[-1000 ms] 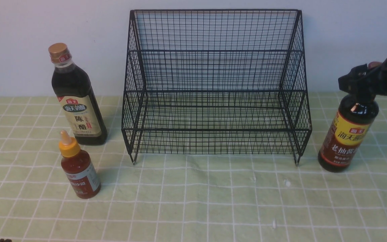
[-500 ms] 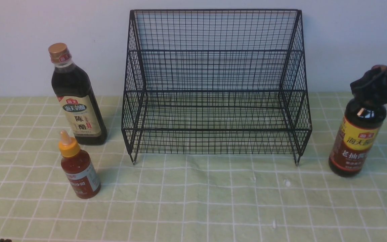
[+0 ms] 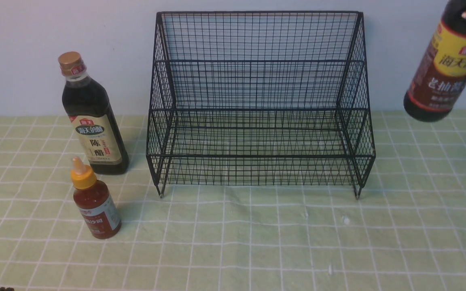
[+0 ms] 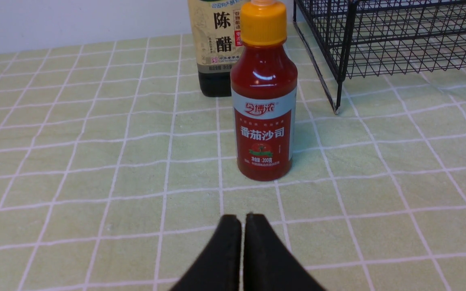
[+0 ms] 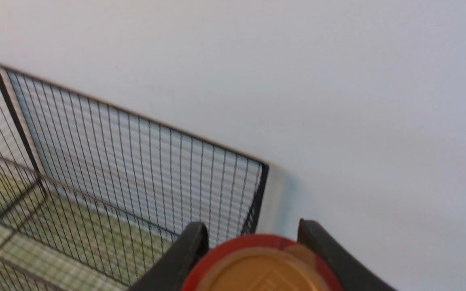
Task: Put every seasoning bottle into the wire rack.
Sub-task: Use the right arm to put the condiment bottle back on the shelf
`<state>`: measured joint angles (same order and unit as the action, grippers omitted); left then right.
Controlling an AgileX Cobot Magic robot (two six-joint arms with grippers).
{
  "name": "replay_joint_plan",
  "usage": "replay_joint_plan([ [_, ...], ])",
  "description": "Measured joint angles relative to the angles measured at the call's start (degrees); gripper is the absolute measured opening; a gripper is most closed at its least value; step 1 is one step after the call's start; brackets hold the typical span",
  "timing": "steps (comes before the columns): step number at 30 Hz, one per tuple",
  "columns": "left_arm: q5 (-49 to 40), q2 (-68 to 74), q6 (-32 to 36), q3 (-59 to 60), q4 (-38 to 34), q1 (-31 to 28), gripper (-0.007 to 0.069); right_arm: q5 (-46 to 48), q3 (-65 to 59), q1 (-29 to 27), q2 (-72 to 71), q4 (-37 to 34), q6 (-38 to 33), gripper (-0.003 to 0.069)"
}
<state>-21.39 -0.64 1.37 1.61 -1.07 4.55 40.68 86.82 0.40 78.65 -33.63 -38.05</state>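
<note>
The black wire rack [image 3: 259,101] stands empty at the back centre; it also shows in the right wrist view [image 5: 95,194]. The yellow-label dark bottle [image 3: 447,64] hangs tilted in the air at the upper right, above the table, right of the rack. My right gripper [image 5: 253,234] is shut on it below its brown-red cap [image 5: 261,266]; the gripper itself is out of the front view. The gold-capped dark bottle [image 3: 91,117] and the small red-sauce bottle [image 3: 94,202] stand left of the rack. My left gripper [image 4: 243,218] is shut and empty, just short of the red-sauce bottle [image 4: 263,101].
A green checked cloth [image 3: 233,242] covers the table. A white wall [image 3: 34,32] rises right behind the rack. The rack's front leg [image 4: 337,107] stands close to the right of the red-sauce bottle in the left wrist view.
My right gripper has lifted the yellow-label bottle off the table, up and slightly right, so its top now leaves the front view. The left arm and other bottles have not moved.
</note>
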Motion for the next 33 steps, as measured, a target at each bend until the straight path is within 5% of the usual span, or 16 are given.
replay_joint_plan([
  [14,0.0,0.0,0.0,0.0,0.0,0.0,-0.0006,-0.4,17.0,9.89,17.67,-4.75,-3.29,0.0267],
  [33,0.0,0.0,0.0,0.0,0.0,0.0,-0.0006,4.08,18.86,10.12,29.4,-1.32,-3.0,0.0267],
])
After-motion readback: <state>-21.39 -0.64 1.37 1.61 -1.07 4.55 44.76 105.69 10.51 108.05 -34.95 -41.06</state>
